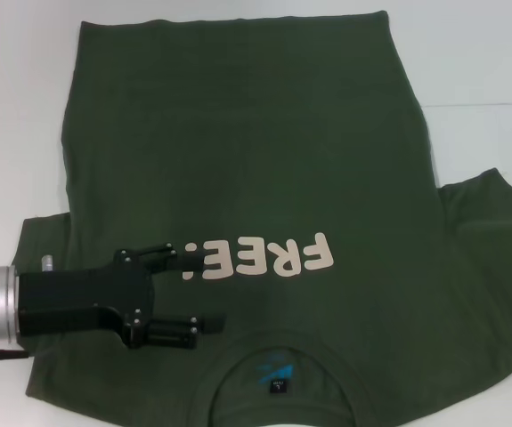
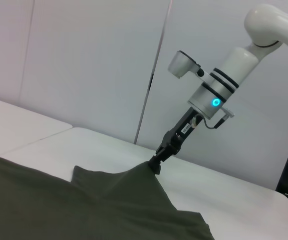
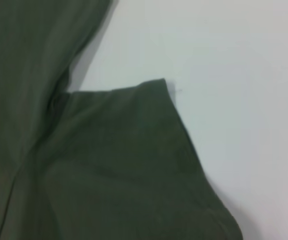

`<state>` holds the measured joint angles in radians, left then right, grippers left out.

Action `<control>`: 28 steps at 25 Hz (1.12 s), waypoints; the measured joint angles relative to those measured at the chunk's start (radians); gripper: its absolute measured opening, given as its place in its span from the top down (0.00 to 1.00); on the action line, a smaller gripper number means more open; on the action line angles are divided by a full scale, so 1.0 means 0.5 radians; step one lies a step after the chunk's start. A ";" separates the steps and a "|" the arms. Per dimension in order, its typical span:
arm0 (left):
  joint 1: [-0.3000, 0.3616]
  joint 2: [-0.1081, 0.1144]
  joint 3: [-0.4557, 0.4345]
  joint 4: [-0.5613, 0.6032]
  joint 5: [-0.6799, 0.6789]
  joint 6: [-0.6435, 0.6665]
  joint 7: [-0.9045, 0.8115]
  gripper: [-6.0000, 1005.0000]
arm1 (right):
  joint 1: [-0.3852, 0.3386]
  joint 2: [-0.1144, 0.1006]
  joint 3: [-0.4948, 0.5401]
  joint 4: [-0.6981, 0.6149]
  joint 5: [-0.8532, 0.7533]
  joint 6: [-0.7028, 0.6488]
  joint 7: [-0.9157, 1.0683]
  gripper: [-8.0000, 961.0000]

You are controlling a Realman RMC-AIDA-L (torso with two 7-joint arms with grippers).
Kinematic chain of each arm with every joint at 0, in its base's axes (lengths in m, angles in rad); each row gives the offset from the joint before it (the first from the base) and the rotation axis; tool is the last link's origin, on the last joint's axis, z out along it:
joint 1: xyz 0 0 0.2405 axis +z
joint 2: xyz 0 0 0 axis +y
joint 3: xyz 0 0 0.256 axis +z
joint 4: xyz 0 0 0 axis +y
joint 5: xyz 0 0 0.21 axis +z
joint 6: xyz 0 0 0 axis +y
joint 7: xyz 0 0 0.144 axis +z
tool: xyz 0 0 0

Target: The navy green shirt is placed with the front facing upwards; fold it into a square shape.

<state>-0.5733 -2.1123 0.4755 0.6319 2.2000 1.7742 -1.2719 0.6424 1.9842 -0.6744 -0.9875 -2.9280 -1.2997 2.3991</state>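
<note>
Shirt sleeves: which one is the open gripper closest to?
The left sleeve, beside the left gripper; the right sleeve is pinched in the right gripper on the shirt's other side.

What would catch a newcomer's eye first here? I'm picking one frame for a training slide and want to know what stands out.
The navy green shirt spread front-up across the white table, its cream FREE! lettering near the collar. Next, the left gripper, jaws open, over the shirt's left shoulder beside that lettering. In the left wrist view, the right gripper pinches the shirt's far edge into a raised peak.
</note>
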 joint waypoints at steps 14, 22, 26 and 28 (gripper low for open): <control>0.000 -0.003 0.000 0.000 -0.010 -0.009 0.001 0.06 | 0.044 0.063 -0.018 -0.194 0.318 -0.180 -0.124 0.97; -0.007 -0.003 0.002 0.000 -0.010 -0.024 0.001 0.06 | 0.085 0.177 -0.279 -0.285 0.571 -0.200 -0.208 0.97; -0.007 -0.003 0.002 0.000 -0.011 -0.027 0.001 0.06 | 0.104 0.214 -0.396 -0.245 0.664 -0.103 -0.248 0.97; -0.006 -0.003 0.001 0.000 -0.011 -0.027 0.001 0.06 | 0.104 0.210 -0.457 -0.209 0.751 -0.059 -0.261 0.96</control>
<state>-0.5760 -2.1138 0.4758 0.6321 2.1944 1.7609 -1.2716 0.6944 2.0893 -0.9030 -1.0920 -2.5526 -1.3293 2.2686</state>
